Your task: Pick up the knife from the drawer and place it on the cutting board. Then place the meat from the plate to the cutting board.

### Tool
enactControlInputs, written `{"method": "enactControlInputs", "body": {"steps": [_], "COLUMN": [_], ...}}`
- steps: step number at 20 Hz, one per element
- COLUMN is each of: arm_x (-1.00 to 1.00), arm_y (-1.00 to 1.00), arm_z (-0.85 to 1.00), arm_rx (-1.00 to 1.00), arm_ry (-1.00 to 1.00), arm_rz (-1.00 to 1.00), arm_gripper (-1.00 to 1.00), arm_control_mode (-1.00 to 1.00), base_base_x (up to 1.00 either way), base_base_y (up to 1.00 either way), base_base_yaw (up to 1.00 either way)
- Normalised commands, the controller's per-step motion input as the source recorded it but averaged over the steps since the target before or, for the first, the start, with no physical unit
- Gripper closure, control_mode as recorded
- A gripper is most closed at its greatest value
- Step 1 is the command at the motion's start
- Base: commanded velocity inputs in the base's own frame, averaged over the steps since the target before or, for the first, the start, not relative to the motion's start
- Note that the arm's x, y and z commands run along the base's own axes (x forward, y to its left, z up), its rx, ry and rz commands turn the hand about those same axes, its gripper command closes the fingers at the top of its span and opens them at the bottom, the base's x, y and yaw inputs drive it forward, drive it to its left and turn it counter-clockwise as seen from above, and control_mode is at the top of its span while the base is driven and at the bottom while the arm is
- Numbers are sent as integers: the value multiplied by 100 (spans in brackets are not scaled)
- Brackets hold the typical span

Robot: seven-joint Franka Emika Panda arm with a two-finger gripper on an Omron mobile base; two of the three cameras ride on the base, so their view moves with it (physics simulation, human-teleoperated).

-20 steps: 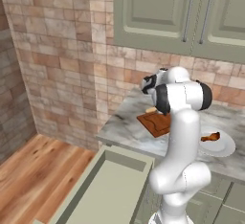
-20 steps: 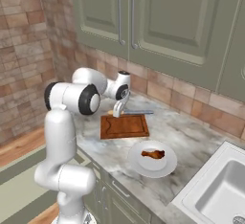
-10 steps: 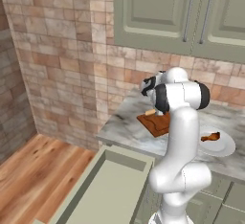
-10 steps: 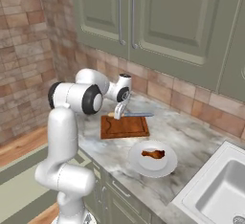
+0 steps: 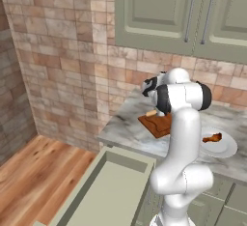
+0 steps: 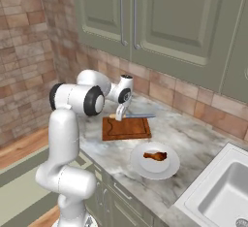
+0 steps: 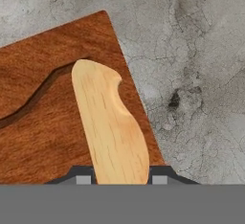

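**Even, soft rendered light; mild softness in the base views**

All three views are evenly and fairly brightly lit, with no visible lamp and no harsh glare. The white arm [image 6: 65, 138] carries only gentle shading and a faint sheen on its rounded shells. Shadows are weak and diffuse; a soft one lies under the plate [image 6: 169, 170]. Both base views look slightly soft and pixelated. The hand view is sharper, with clear grain on the cutting board [image 7: 38, 122]. Edges show no obvious distortion.
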Motion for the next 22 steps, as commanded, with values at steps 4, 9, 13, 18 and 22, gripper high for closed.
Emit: {"method": "enactControlInputs", "body": {"steps": [4, 9, 13, 18, 22], "arm_x": [0, 0, -2, -1, -1], "arm_y": [19, 21, 10, 1, 0], "arm_z": [-8, -4, -11, -32, -36], "arm_rx": [0, 0, 0, 0, 0], "arm_ry": [0, 0, 1, 0, 0], "arm_rz": [2, 3, 4, 5, 2], "arm_gripper": [100, 100, 100, 100, 100], "arm_control_mode": [-100, -100, -100, -100, -100], "base_base_x": [0, 0, 0, 0, 0], "base_base_y": [0, 0, 0, 0, 0], "base_base_yaw": [0, 0, 0, 0, 0]}}
